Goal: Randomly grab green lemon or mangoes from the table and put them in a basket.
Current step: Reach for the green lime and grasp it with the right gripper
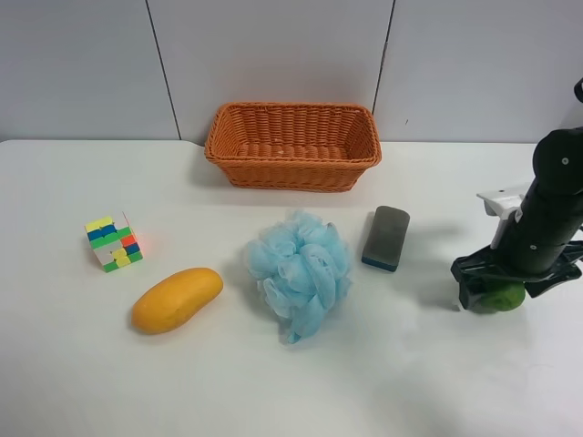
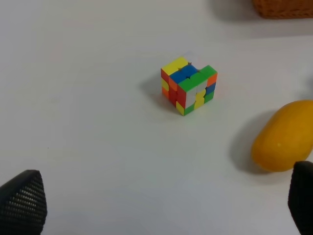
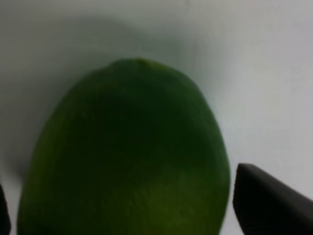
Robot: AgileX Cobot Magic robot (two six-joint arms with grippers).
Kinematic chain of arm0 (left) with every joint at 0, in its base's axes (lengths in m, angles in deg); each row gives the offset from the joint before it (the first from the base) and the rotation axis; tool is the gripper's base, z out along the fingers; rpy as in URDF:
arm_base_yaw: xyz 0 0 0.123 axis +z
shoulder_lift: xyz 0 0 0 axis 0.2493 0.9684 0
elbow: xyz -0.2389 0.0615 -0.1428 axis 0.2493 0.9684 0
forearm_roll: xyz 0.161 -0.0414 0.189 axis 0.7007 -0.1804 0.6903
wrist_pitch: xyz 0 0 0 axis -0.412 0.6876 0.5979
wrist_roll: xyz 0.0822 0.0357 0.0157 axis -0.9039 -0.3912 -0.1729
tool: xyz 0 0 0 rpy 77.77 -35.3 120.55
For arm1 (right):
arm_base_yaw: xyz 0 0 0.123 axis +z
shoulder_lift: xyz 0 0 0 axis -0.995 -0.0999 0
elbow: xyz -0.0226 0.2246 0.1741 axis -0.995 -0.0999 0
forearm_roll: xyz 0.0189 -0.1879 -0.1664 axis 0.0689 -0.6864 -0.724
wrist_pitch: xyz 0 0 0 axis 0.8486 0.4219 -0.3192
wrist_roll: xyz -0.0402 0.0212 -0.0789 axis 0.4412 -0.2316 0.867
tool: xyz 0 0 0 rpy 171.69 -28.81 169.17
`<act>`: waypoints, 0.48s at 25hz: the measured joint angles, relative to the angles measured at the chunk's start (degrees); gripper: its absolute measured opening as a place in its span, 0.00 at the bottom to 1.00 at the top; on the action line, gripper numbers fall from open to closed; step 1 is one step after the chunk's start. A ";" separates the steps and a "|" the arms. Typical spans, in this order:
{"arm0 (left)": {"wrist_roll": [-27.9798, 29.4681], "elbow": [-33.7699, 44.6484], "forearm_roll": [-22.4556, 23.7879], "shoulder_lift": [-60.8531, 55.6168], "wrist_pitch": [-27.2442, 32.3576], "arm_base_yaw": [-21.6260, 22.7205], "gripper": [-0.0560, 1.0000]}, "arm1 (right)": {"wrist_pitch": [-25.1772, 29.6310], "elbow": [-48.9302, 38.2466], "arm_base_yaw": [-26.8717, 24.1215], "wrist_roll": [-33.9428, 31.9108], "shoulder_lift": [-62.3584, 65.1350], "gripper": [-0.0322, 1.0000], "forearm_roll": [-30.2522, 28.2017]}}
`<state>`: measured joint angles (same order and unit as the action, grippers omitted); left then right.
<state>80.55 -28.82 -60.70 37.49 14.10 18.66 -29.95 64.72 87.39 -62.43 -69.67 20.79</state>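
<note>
The green lemon (image 1: 506, 298) lies on the white table (image 1: 410, 382) at the right side and fills the right wrist view (image 3: 127, 156). My right gripper (image 1: 492, 289) is lowered around it, with its fingers on either side. One finger (image 3: 269, 205) stands a small gap away from the fruit, so the gripper (image 3: 122, 191) is open. The yellow-orange mango (image 1: 177, 299) lies at the front left and also shows in the left wrist view (image 2: 283, 137). My left gripper (image 2: 166, 196) is open and empty, above the table near the mango. The orange wicker basket (image 1: 292, 146) stands at the back centre.
A colour cube (image 1: 113, 242) sits left of the mango and also shows in the left wrist view (image 2: 189, 84). A blue bath sponge (image 1: 299, 271) lies in the middle. A grey board eraser (image 1: 385, 238) lies between the sponge and the lemon.
</note>
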 joint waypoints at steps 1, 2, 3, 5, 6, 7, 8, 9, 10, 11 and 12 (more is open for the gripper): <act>0.00 0.00 0.00 0.00 0.00 0.00 0.99 | -0.75 0.00 0.00 0.00 0.00 0.87 0.07; 0.00 0.00 0.00 0.00 0.00 0.00 0.99 | -1.18 0.00 0.00 0.00 0.00 0.85 0.11; 0.00 0.00 0.00 0.00 0.00 0.00 0.99 | -1.25 0.00 0.00 0.00 0.00 0.84 0.19; 0.00 0.00 0.00 0.00 0.00 0.00 0.99 | -1.54 -0.04 0.00 0.00 0.00 0.79 0.33; 0.00 0.00 0.00 0.00 0.00 0.00 0.99 | -1.55 -0.04 0.00 0.00 0.00 0.78 0.33; 0.00 0.00 0.00 0.00 0.00 0.00 0.99 | -1.60 -0.04 0.00 0.00 0.00 0.76 0.33; 0.00 0.00 0.00 0.00 0.00 0.00 0.99 | -1.60 -0.04 0.00 0.00 0.00 0.73 0.40; 0.00 0.00 0.00 0.00 0.00 0.00 0.99 | -1.52 -0.04 0.00 0.00 0.00 0.68 0.63; 0.00 0.00 0.00 0.00 0.00 0.00 0.99 | -1.30 -0.04 0.00 0.00 0.00 0.68 1.09; 0.00 0.00 0.00 0.00 0.00 0.00 0.99 | -1.01 -0.06 0.00 0.00 0.00 0.68 1.46; 0.00 0.00 0.00 0.00 0.00 0.00 0.99 | -0.66 -0.06 0.00 0.00 0.00 0.68 1.64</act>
<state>80.55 -28.82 -60.70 37.49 14.10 18.66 -30.61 64.66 87.39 -62.43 -69.67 22.43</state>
